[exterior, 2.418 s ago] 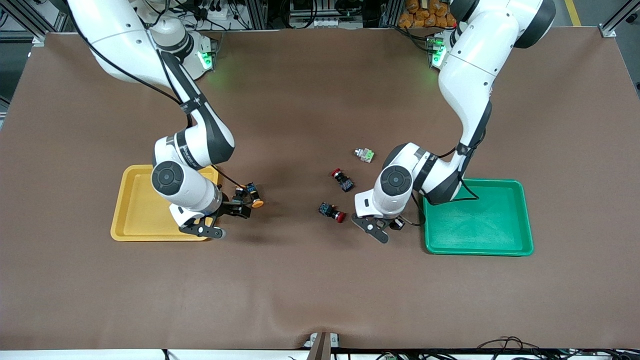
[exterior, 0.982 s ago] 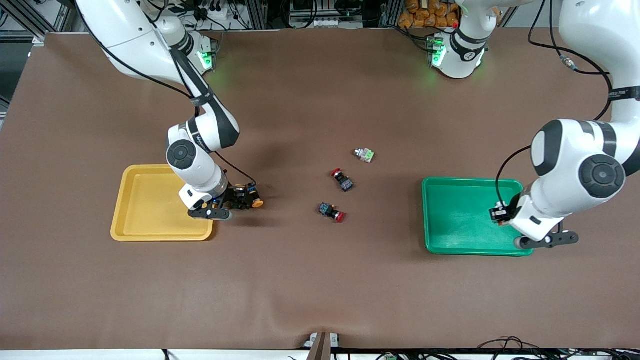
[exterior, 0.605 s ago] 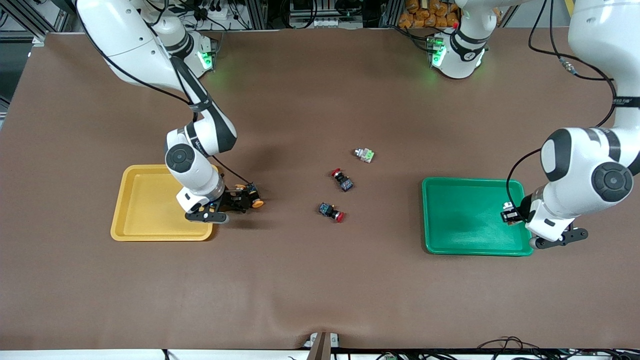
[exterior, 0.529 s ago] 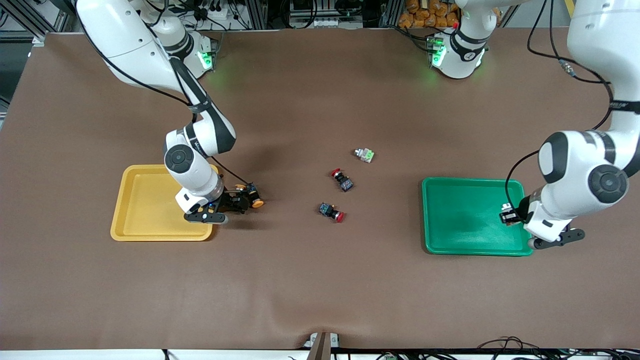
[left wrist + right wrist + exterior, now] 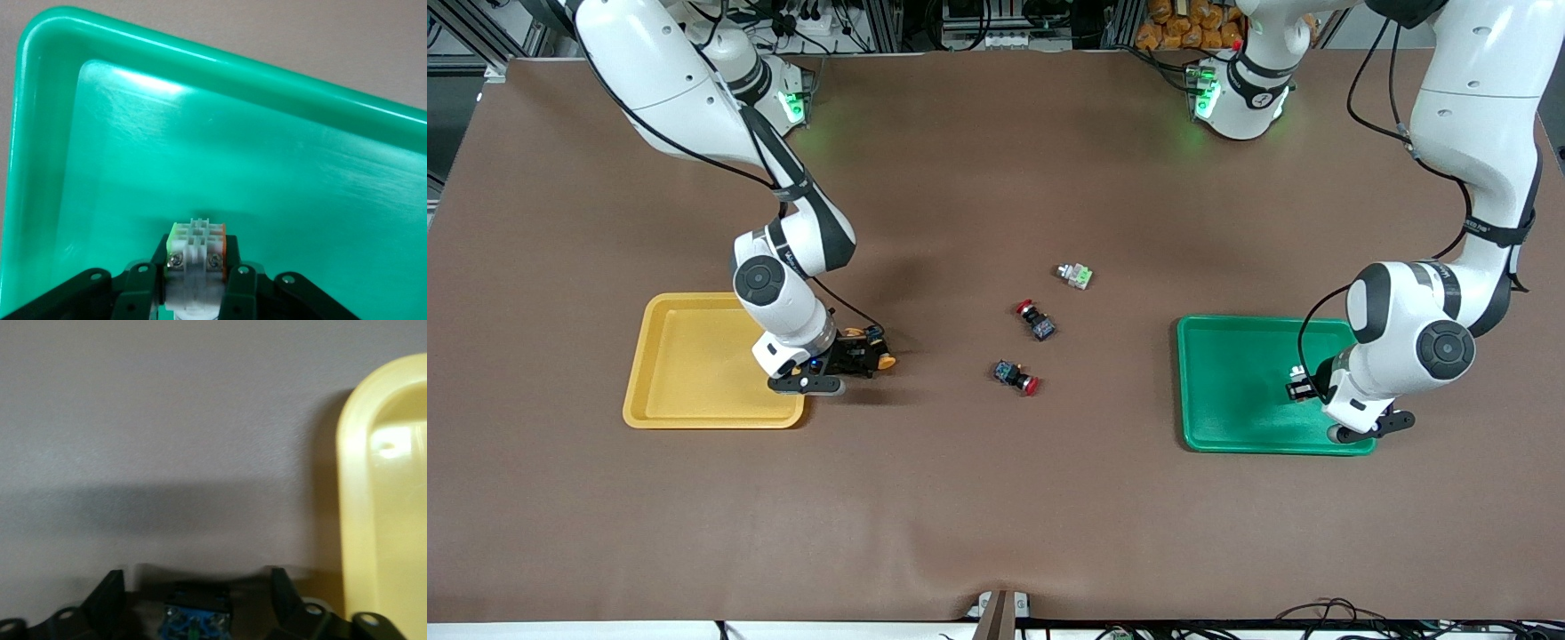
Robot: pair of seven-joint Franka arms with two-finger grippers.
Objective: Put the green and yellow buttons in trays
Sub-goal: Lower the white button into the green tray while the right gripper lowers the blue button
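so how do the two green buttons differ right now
One green button is clamped in the left gripper, held over the green tray. The other green button lies loose on the table, outside both trays and ungripped. Both are whitish-grey with light green parts.

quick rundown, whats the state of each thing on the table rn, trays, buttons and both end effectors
green tray: empty, on table
yellow tray: empty, on table
left end effector: shut on green button, over green tray
right end effector: open around yellow button on the table beside yellow tray
second green button: loose on table
two red buttons: on their sides, mid-table
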